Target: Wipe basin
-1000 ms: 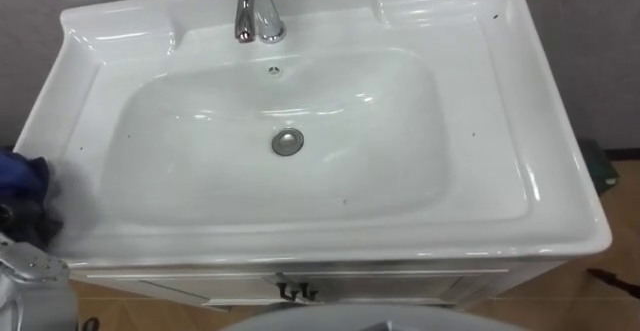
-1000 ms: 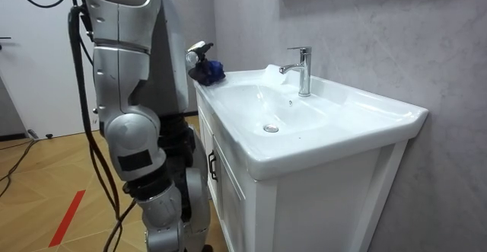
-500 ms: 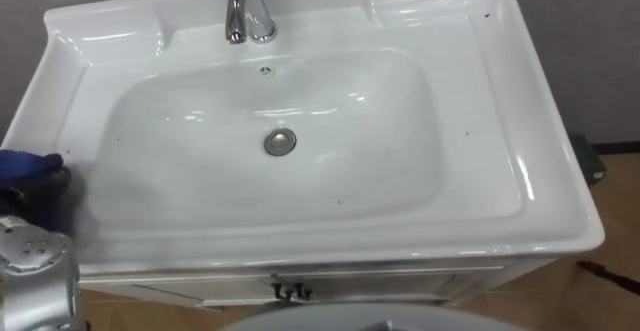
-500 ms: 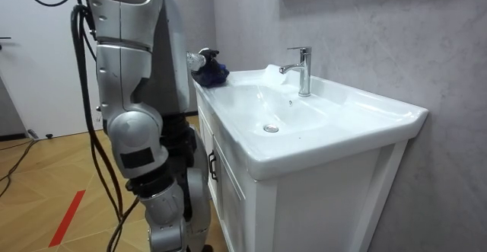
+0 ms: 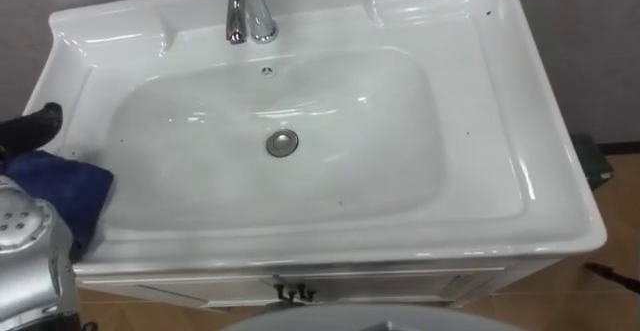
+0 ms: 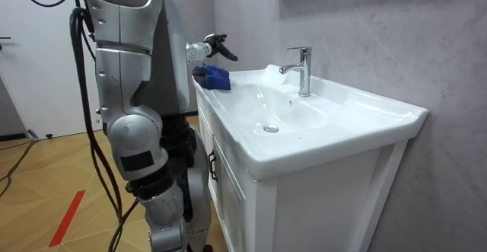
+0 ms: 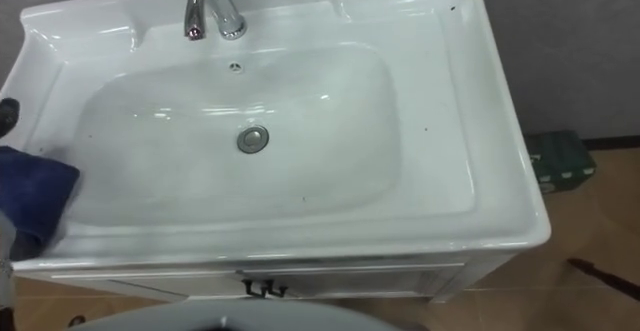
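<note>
Left hand (image 6: 213, 48) (fingers straight) hovers above blue cloth (image 5: 62, 186) on basin rim (image 5: 490, 121).

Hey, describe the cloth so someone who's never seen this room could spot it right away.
Find the white basin with the chrome tap at its back. On its left rim, near the front corner, lies the cloth, just below the left hand. It is the one dark blue, soft thing on all that white.
</note>
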